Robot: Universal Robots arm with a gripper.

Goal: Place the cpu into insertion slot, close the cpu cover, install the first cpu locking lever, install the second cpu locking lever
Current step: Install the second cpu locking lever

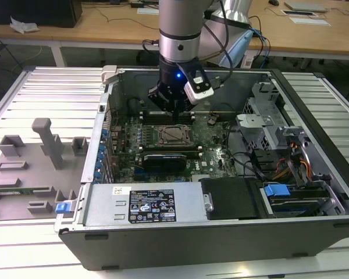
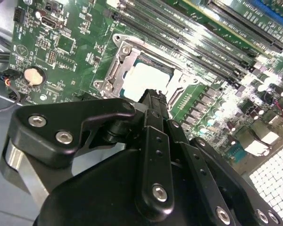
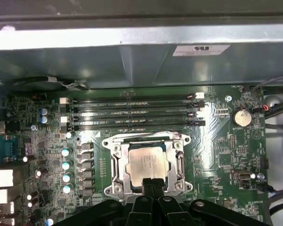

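Note:
The cpu [image 3: 146, 162] lies flat in the insertion slot [image 3: 114, 188] on the green motherboard, its silver-grey top facing up. The cpu cover [image 3: 180, 165] lies down around the chip as a silver frame. A thin wire lever [image 3: 146, 135] runs along the socket edge beside the memory slots. My gripper [image 3: 152, 184] hovers at the socket edge away from those slots, its black fingers pressed together and holding nothing. In the second wrist view the gripper [image 2: 153, 96] hangs just above the cpu [image 2: 148, 77]. In the exterior view the gripper [image 1: 173, 106] is above the cpu [image 1: 175, 134].
Several long black memory slots [image 3: 132, 113] run beside the socket. A long black card [image 1: 168, 158] and the power supply [image 1: 142, 203] lie nearer the exterior camera. Drive bays and cables [image 1: 285, 163] fill the exterior view's right. Grey fixtures [image 1: 46, 142] stand outside the case.

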